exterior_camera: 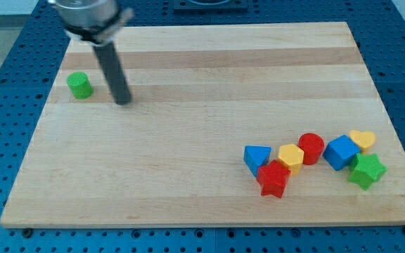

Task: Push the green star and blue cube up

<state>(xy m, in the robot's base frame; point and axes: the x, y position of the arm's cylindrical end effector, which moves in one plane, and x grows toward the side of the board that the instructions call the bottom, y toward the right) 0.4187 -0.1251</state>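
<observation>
The green star lies near the board's lower right corner. The blue cube touches it on its upper left. My tip rests on the board at the upper left, far from both, just right of a green cylinder. The rod rises from the tip to the arm's end at the view's top.
A yellow heart touches the blue cube's upper right. To the left lie a red cylinder, a yellow hexagon, a red star and a blue triangle. The wooden board sits on a blue perforated table.
</observation>
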